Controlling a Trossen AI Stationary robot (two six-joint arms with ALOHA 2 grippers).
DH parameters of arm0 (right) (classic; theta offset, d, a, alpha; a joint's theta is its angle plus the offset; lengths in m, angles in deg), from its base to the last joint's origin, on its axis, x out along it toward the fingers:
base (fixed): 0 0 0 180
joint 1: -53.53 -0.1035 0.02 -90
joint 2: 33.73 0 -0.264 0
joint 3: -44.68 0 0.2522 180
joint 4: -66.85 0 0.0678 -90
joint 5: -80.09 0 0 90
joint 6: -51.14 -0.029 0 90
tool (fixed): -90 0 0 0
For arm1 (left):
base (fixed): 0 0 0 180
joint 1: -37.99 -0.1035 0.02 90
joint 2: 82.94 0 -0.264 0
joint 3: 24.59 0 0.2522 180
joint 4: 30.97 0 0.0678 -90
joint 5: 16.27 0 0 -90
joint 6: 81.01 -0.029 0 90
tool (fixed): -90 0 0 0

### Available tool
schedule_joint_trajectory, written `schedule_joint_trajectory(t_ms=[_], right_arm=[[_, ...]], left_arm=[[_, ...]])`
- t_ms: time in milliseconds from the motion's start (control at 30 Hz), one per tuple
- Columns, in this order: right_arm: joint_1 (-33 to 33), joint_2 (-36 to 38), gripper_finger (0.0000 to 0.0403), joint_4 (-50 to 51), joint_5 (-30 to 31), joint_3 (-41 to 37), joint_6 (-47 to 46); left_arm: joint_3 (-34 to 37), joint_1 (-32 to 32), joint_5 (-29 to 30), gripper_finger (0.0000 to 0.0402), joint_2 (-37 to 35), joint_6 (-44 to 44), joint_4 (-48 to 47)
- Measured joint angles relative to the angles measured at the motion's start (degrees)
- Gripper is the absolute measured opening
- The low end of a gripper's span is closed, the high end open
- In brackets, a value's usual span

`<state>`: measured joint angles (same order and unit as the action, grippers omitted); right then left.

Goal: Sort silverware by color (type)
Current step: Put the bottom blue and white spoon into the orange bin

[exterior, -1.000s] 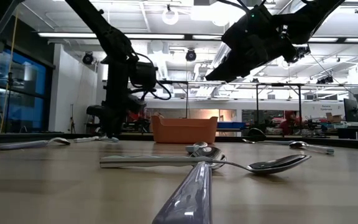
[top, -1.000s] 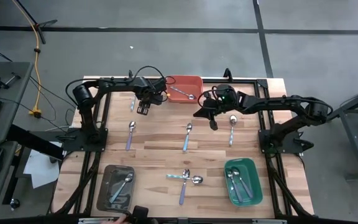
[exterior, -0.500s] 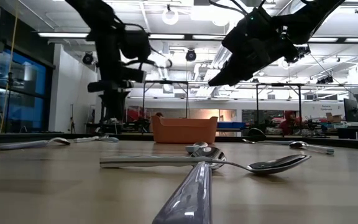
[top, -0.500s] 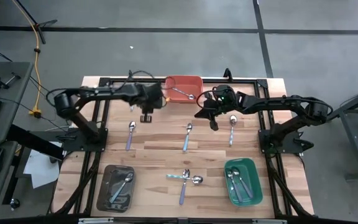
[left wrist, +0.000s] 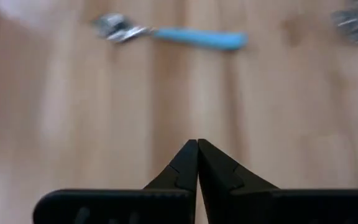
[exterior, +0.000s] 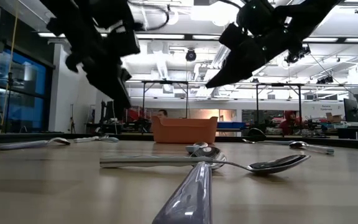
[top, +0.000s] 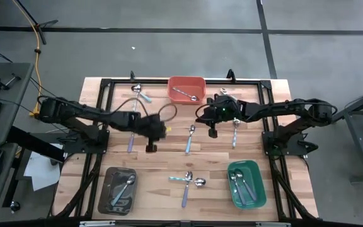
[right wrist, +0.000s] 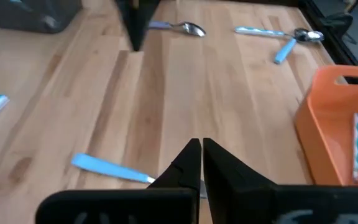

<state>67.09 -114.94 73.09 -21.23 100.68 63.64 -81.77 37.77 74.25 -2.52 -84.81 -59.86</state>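
A pale wooden tabletop point(top: 162, 161) stands on a grey floor, framed by black rails. The left tool point(top: 150, 147) hovers over the tabletop's middle-left, its fingers pressed together and gripping nothing, as the left wrist view confirms; a blue-handled spoon point(left wrist: 174, 35) lies ahead of it. The right tool point(top: 212, 132) hangs right of centre, fingers likewise closed and empty, just beside a blue-handled spoon point(top: 190, 139). An orange tray point(top: 186, 89) at the far edge holds one spoon. A grey tray point(top: 118, 190) at the near left holds one spoon, and a green tray point(top: 246, 184) at the near right holds two. Loose spoons lie scattered on the tabletop: two crossed near the far left rail point(top: 140, 93), one beside the left arm point(top: 132, 137), one beside the right arm point(top: 235, 131), and a crossed cluster point(top: 188, 184) at the near centre.
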Motion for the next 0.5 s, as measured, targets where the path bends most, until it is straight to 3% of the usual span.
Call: schedule_joint_trajectory(t_ms=[133, 300, 500], right_arm=[[-1.21, 0.00, 0.0000, -0.65, -0.01, 0.00, -0.66], [-1.29, -0.02, 0.0000, -0.32, 0.19, 0.00, -2.82], [-1.29, -0.02, 0.0000, -0.18, 0.16, 0.00, -4.99]], left_arm=[[0.00, 6.13, 1.97, 0.0011, 0.63, 3.22, 3.31], [0.00, 9.19, 9.84, 0.0020, 0.61, 3.65, 6.66], [0.00, 9.73, 8.86, 0.0002, 0.64, 8.27, 7.17]])
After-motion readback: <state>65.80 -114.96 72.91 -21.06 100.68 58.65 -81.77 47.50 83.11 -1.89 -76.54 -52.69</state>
